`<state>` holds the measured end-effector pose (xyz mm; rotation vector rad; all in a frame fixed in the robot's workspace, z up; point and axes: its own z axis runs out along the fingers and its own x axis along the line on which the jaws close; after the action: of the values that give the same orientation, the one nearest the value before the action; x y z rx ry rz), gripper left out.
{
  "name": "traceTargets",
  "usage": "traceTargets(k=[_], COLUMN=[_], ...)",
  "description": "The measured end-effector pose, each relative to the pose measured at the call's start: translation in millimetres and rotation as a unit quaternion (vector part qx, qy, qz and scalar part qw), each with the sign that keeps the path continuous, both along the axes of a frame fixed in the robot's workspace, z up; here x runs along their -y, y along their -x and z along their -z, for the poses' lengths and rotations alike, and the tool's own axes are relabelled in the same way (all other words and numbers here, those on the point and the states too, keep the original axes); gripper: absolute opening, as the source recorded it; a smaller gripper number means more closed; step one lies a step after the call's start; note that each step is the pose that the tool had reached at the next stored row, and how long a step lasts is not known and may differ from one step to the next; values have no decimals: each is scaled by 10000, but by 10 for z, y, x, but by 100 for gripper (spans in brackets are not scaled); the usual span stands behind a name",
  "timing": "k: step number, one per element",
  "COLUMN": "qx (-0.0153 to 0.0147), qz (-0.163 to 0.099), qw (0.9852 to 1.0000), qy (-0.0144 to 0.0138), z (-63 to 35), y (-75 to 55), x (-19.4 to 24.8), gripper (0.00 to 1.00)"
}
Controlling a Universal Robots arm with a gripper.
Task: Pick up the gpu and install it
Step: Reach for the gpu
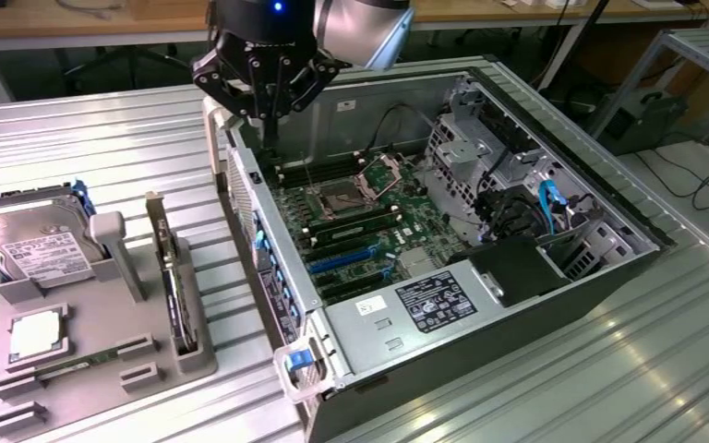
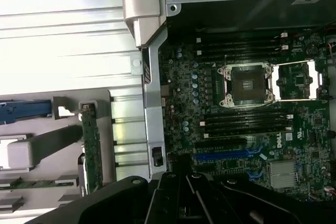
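Observation:
The gpu (image 1: 173, 281) stands on its long edge in a slot of the grey holder tray (image 1: 102, 392) on the exterior view's left, its silver bracket end pointing away. In the wrist view the gpu (image 2: 91, 150) shows as a thin green board edge beside the case wall. My gripper (image 1: 269, 129) hangs above the far left corner of the open computer case (image 1: 601, 249), over the case wall and well away from the gpu. Its black fingers meet, shut on nothing. The gripper (image 2: 181, 187) also looks down on the motherboard (image 2: 236, 124).
The tray also carries a silver hard drive (image 1: 37, 247), a processor chip (image 1: 37, 334) and a narrow RAM stick (image 1: 78, 362). Inside the case are blue expansion slots (image 1: 344, 258), the processor socket (image 1: 336, 198), a power supply (image 1: 426, 305) and cables (image 1: 552, 212). Everything rests on a ribbed metal table (image 1: 601, 369).

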<state>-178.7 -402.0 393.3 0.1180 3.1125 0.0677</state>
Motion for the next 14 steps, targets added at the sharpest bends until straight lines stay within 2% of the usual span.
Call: traceTargets(k=[1, 3, 4, 5, 7, 9, 14], qx=[0, 0, 0, 0, 0, 0, 0], qz=[0, 0, 0, 0, 0, 0, 0], qw=[10000, 10000, 10000, 10000, 10000, 10000, 10000], qy=[0, 0, 0, 0, 0, 0, 0], z=[0, 0, 0, 0, 0, 0, 0], y=[37, 197, 225, 315, 574, 735, 819], x=[2, 10, 12, 17, 37, 48, 54], gripper=[11, 11, 11, 11, 11, 11, 11])
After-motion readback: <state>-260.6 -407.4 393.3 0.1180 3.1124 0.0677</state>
